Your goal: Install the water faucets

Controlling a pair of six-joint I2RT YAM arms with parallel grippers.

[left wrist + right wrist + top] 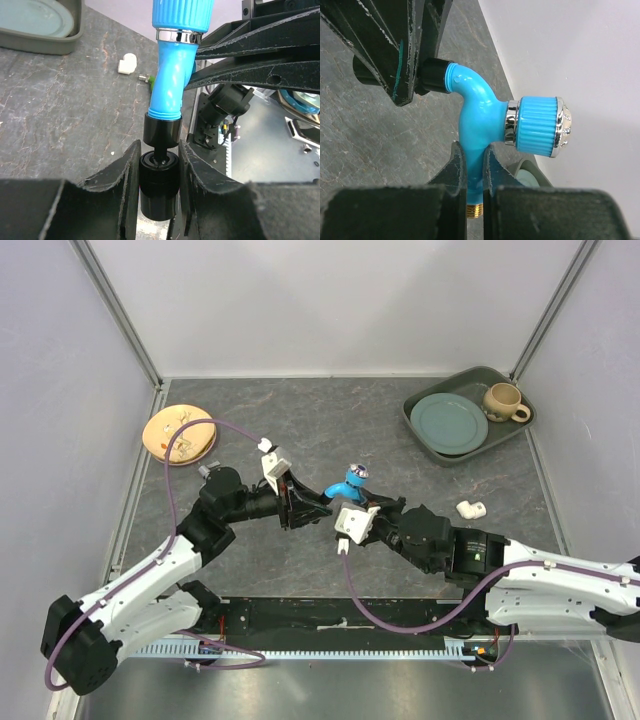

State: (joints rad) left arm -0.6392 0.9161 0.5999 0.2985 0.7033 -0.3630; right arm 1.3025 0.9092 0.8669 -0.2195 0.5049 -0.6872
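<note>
Two grips on blue faucet [472, 115]: left fingers [129, 172] clench black end [159, 182], right fingers [454, 172] stem.

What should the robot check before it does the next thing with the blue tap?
1. Right pincer shut on the blue faucet: ok.
2. Left pincer shut on the black end piece: ok.
3. Brass thread poking free past the right pincer: ok.
4. Black end piece sitting tight on the faucet: cannot tell.
5. Green faucet lying on the table by the white elbow, out of the way: ok.
</note>
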